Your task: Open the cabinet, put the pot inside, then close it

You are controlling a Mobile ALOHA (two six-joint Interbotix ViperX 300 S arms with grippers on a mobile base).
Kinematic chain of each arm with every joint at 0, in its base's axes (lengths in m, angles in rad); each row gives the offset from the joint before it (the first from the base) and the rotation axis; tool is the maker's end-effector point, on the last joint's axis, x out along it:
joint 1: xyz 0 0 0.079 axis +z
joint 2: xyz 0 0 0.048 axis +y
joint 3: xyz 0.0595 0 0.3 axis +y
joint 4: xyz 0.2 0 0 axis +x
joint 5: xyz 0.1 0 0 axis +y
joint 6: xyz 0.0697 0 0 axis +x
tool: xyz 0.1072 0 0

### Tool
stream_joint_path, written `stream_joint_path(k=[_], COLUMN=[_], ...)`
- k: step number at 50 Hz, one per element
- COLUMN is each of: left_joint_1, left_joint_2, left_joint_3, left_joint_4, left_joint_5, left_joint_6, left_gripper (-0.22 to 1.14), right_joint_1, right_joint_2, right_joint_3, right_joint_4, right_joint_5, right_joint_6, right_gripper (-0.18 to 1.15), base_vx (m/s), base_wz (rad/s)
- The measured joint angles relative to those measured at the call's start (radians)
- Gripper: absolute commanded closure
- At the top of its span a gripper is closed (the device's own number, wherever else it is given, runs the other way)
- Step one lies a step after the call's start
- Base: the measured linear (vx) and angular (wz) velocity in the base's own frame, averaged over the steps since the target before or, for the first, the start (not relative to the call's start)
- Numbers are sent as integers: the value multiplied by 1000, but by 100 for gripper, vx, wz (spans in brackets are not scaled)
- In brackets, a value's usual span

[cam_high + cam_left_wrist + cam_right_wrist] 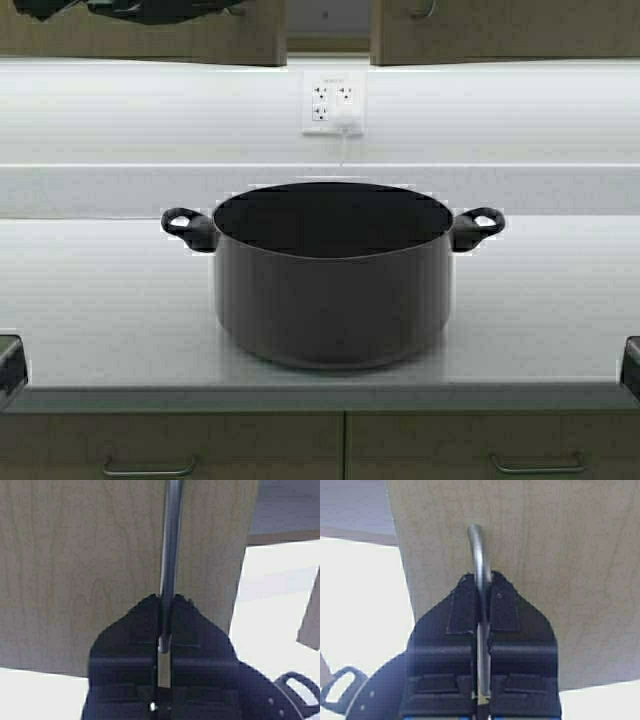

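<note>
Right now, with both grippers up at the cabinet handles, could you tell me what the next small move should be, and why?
Probably pull both doors further open. The left gripper and right gripper are each shut on a silver handle of the cabinet, whose doors show only a narrow gap, while the pot waits on the counter below.
</note>
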Motion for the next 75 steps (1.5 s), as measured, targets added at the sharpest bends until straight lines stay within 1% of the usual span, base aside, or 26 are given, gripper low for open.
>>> stream_joint_path(k=[9,19,29,41,52,65,68,70,72,75], left_joint_1=[37,95,186,298,394,442,448,449,449,449], left_joint_2=[-34,-126,-216,-304,-394,-430,-436,-439,-440,-448], left_joint_3=[15,57,71,71,69,66,67,67,67,64], left_joint_4=[0,0,-3,-6,17,23,21,23,21,23], left_joint_5=[41,121,259,414,571,640,646,646,646,657], left_joint_6=[2,8,63,84,114,118,117,117,118,118], left_gripper=[89,89,89,89,89,89,88,86,82,70], right_joint_1=[-43,-95,-169,-268,-339,-394,-407,-410,-411,-422], right_joint_2=[-9,-44,-78,-110,-149,-187,-190,-189,-190,-195], right_joint_3=[2,14,25,26,31,40,37,32,29,23], right_joint_4=[0,0,-14,-43,-74,-107,-112,-112,-112,-112], right_joint_5=[44,109,207,339,420,483,495,505,518,548], right_joint_6=[-2,-2,-6,-5,-2,5,5,6,6,6], right_gripper=[92,92,92,92,92,91,86,78,65,37], base_vx=[-11,-10,-7,-5,-2,0,0,0,0,0], base_wz=[0,-2,-5,-2,3,-1,-1,0,0,0])
